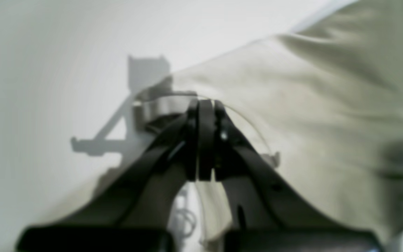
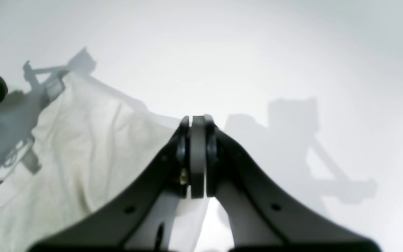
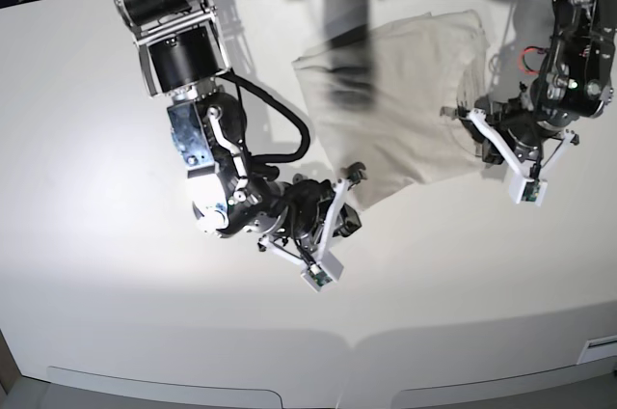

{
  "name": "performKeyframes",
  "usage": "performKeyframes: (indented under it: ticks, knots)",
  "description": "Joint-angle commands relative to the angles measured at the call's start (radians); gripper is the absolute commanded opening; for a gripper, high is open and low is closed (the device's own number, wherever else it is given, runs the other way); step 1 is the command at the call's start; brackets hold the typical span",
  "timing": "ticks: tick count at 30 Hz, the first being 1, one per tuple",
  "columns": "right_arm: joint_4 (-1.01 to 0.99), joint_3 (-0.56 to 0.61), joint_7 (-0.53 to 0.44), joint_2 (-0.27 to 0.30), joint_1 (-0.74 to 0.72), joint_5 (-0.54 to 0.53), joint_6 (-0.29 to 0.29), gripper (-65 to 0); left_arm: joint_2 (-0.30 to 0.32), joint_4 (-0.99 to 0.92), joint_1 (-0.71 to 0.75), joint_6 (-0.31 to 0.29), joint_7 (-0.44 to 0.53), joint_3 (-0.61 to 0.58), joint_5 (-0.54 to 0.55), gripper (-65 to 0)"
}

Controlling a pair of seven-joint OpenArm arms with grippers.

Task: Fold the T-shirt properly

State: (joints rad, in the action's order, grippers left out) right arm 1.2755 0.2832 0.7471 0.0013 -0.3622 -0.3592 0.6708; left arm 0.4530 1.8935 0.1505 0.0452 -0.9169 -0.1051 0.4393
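Observation:
The off-white T-shirt (image 3: pixel 395 100) lies wrinkled on the white table, at the back right of the base view. My left gripper (image 3: pixel 469 122) is at its right edge. In the left wrist view its jaws (image 1: pixel 205 103) are pressed together at the rim of the T-shirt (image 1: pixel 310 105), and cloth shows between the fingers lower down. My right gripper (image 3: pixel 355 177) is at the shirt's near left corner. In the right wrist view it is shut (image 2: pixel 197 119), and the T-shirt (image 2: pixel 82 147) runs from its fingers off to the left.
The white table (image 3: pixel 116 313) spreads around the shirt, with its front edge near the bottom of the base view. The right arm's black body (image 3: pixel 207 139) reaches in from the back left. The left arm's body (image 3: pixel 574 71) stands at the right edge.

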Motion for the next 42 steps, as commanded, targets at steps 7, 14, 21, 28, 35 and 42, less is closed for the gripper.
performKeyframes:
  ticks: [7,14,21,28,35,42]
  knots:
    - [0.016,0.014,-0.025,-0.002,-0.027,-0.019,0.01,-65.0,-0.073,0.096,0.209,-0.054,0.08,0.007,0.036,-65.0]
    - [0.013,0.104,-0.062,-0.004,0.018,0.018,0.01,-65.0,-0.214,0.095,0.362,-0.147,0.277,0.006,-0.024,-65.0]
    - [-0.015,0.119,-0.115,-0.003,0.074,0.099,0.01,-65.0,-0.293,-0.114,0.359,-0.147,0.368,0.006,-0.073,-65.0]
    - [-0.06,0.116,-0.129,0.021,0.12,0.203,0.027,-65.0,-0.322,-0.38,0.292,-0.146,0.412,0.008,-0.174,-65.0]
    - [0.023,0.115,-0.156,0.164,0.193,0.199,0.027,-65.0,-0.291,-0.418,0.188,-0.146,0.397,0.015,-0.208,-65.0]
    - [0.173,0.115,-0.157,0.302,0.32,0.106,-0.01,-65.0,-0.238,-0.418,0.095,-0.146,0.387,0.014,-0.218,-65.0]
